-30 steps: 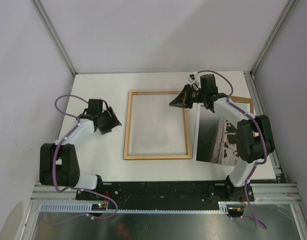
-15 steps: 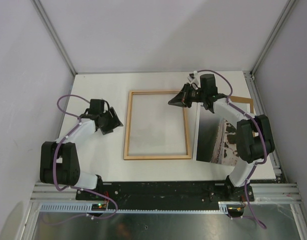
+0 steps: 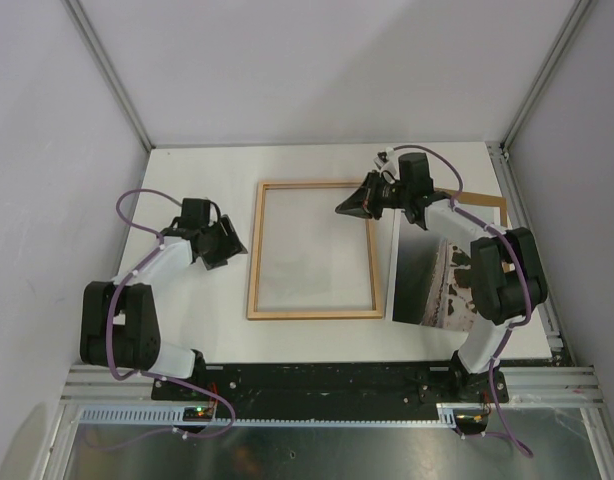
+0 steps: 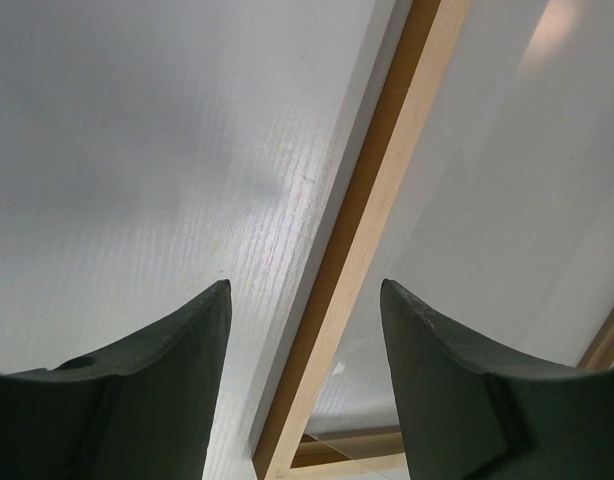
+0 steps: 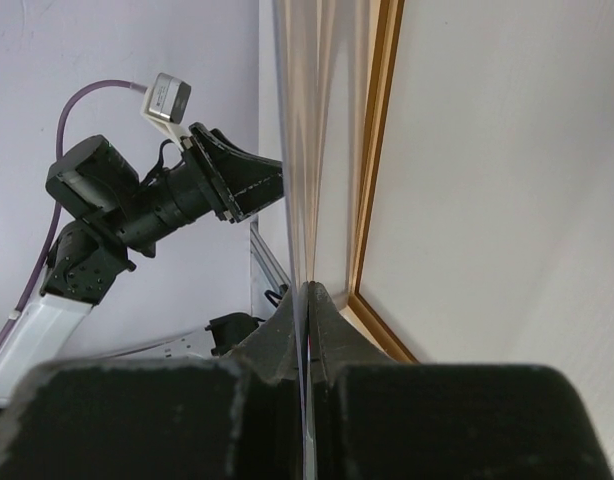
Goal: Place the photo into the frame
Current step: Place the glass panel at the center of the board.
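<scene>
Well, the right gripper (image 3: 344, 208) has its fingers pressed tight together on the edge of a thin clear sheet (image 5: 299, 120). The sheet runs straight ahead from the fingertips and is seen edge-on from the wrist (little more than a shiny line there). Just beneath the sheet and the fingertips lies the frame (image 3: 255, 250), light wood face up on the white table (image 3: 207, 180), and this gripper sits over its far right corner. Behind the gripper, partly under its own arm, the photo (image 3: 417, 270) lies flat on the table. Its dark water side is nearest the gripper and its pale land side is further back, and it sits just beside the frame's right rail, not inside it. Past the photo, the brown edge of a backing board (image 3: 484, 200) shows from under it. The left gripper (image 3: 230, 243) hangs over bare table with its fingers (image 4: 187, 350) spread apart and nothing between them. The frame's left rail lies just ahead of the fingertips, and from that wrist it crosses the gap between them on a slant.
</scene>
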